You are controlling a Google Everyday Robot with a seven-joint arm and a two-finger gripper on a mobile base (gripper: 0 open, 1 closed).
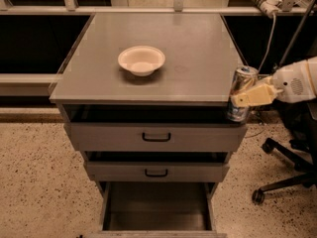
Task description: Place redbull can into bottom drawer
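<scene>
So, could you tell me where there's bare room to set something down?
The bottom drawer is bare between its walls. The cabinet top is free around the white bowl. Crowded: its front right corner, where the gripper holds the redbull can.
</scene>
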